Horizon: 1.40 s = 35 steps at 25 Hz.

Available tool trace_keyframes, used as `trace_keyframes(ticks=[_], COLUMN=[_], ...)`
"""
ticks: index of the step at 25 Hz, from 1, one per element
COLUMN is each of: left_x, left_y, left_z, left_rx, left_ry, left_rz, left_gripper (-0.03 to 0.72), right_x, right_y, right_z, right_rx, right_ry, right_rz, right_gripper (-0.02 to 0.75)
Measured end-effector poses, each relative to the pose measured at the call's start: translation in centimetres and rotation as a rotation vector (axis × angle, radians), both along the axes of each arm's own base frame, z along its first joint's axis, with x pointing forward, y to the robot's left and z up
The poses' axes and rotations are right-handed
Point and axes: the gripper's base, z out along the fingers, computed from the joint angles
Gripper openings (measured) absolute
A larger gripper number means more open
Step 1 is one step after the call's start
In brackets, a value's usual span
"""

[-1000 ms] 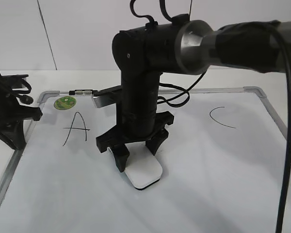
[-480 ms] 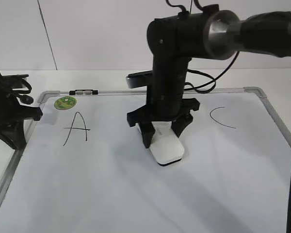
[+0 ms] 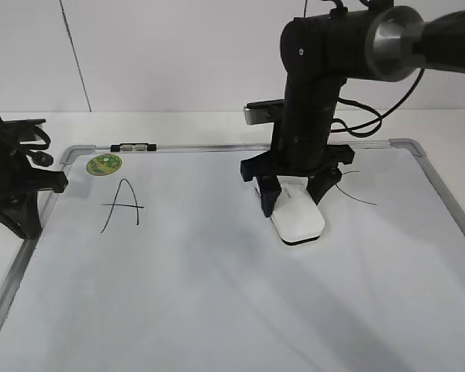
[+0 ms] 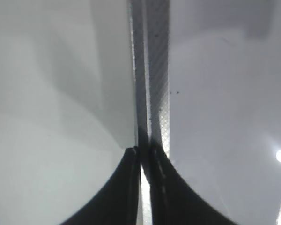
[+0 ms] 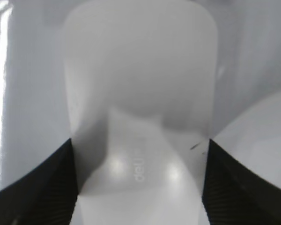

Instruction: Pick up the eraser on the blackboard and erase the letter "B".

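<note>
The eraser [image 3: 297, 218] is being clamped between the fingers of the right gripper [image 3: 294, 200] and pressed flat on the blackboard [image 3: 217, 310], between "A" [image 3: 122, 203] and "C" [image 3: 355, 194]; the left gripper [image 4: 143, 187] is being kept closed, empty.

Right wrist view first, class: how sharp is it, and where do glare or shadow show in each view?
Right wrist view: the eraser is soft and blurred, grey shadow across its middle, glare streak at the left edge. Left wrist view: bright spot at right, the blackboard frame sharper than the gripper. Exterior view: even light, faint shadows on the board.
</note>
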Motion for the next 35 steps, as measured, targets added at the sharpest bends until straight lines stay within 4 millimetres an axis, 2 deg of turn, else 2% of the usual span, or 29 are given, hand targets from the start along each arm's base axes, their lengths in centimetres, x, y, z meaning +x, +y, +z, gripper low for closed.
trace_keyframes(ticks=[3,6,12,16,20,25,27,32,35], left_x=[0.0,0.0,0.0,-0.1,-0.1,-0.1,-0.1,-0.1,-0.1], left_y=[0.0,0.0,0.0,0.0,0.0,0.0,0.0,0.0,0.0], left_z=[0.0,0.0,0.0,0.0,0.0,0.0,0.0,0.0,0.0], left_rx=[0.000,0.002,0.002,0.004,0.004,0.004,0.004,0.004,0.004], left_ry=[0.002,0.004,0.005,0.007,0.008,0.008,0.008,0.008,0.008], left_rz=[0.000,-0.001,-0.002,-0.003,-0.003,-0.003,-0.003,-0.003,-0.003], left_gripper=[0.019,0.019,0.019,0.019,0.019,0.019,0.019,0.019,0.019], right_x=[-0.6,-1.6,-6.2,-7.3,-7.0,-5.6,-4.4,-0.8,0.0], right_y=[1.1,3.1,9.8,11.3,11.1,9.5,8.0,2.5,1.1], right_z=[0.0,0.0,-0.1,0.0,-0.1,-0.1,-0.1,0.0,0.0], right_rx=[-0.016,-0.044,-0.015,0.010,0.013,0.035,0.036,0.039,0.060], right_ry=[-0.008,-0.026,-0.014,-0.006,-0.004,0.009,0.009,0.005,0.012], right_rz=[0.038,0.106,0.276,0.319,0.314,0.255,0.212,0.065,0.034], right_gripper=[0.547,0.547,0.547,0.547,0.547,0.545,0.545,0.545,0.545])
